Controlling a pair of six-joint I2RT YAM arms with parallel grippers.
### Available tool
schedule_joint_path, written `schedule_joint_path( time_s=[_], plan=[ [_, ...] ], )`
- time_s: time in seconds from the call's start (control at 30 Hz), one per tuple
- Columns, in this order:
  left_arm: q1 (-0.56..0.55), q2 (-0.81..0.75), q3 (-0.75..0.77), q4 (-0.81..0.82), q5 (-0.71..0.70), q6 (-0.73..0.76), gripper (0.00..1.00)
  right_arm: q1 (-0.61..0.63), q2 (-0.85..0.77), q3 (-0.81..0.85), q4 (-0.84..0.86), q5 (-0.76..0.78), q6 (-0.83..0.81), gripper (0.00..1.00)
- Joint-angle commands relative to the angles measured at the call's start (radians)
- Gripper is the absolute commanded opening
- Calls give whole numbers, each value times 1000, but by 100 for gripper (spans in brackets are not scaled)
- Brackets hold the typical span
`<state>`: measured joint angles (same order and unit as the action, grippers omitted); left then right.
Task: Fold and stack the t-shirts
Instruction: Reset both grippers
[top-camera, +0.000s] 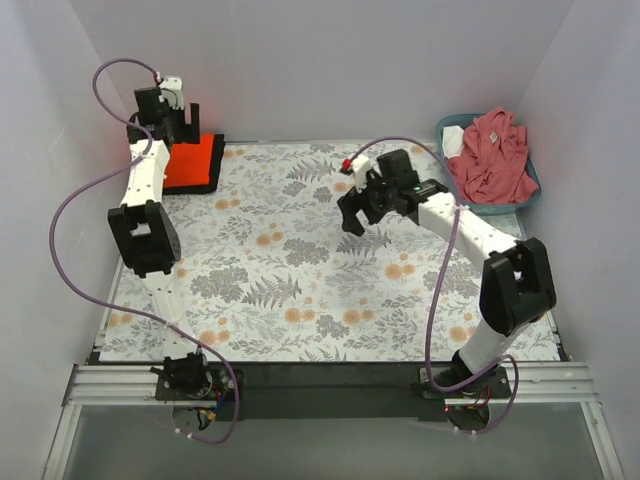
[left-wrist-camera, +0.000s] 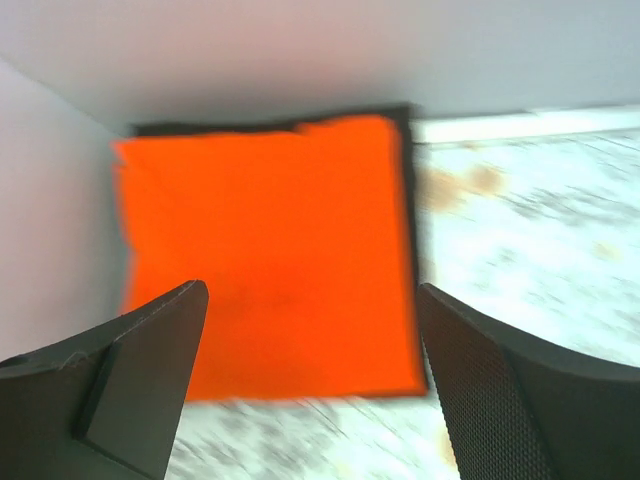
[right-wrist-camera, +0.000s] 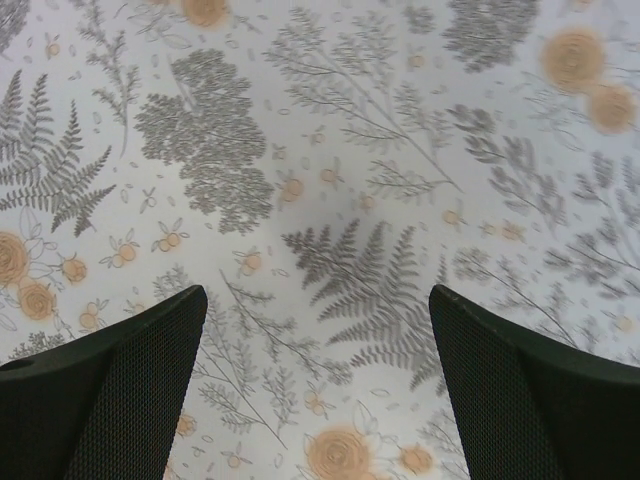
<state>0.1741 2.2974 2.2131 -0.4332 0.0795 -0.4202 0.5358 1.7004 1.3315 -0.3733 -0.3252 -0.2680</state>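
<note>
left gripper: released, jaws spread wide, nothing between them. it hangs at the far left corner of the desk, over the folded orange-red t-shirt. the left wrist view is blurred; contact with the cloth cannot be confirmed.

orange-red t-shirt: folded to a flat square in the far left corner, lying on the black folded t-shirt. only a thin black border shows along the far and right sides.

right gripper: released, jaws apart, empty. it is positioned above the floral table covering, right of centre on the desk.

dusty-pink t-shirt: unfolded, bunched in the blue-grey basket at the far right corner. a white cloth item lies beside it at the basket's left end.
</note>
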Motion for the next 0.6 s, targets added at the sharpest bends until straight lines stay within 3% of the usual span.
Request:
schedule_joint_path(
  time_s=[0.0,0.1,0.23,0.37,0.57],
  plan=[
    [-112,-216,-65,-202,141,-119,85,-108,-113,-5,-22,-38,15,98],
    [-159,-297,-157,-312,248,-219,86,-215,-203,-55,-53,-60,15,98],
    [-231,-441,-350,-335,266,-313,87,-330,-296,-113,-91,-14,23,98],
    [-246,-601,-654,-280,312,-345,88,-341,-367,-201,-157,98,39,98],
    [-277,-849,-975,-236,233,-332,89,-341,-469,-348,-199,166,101,98]
  ],
)
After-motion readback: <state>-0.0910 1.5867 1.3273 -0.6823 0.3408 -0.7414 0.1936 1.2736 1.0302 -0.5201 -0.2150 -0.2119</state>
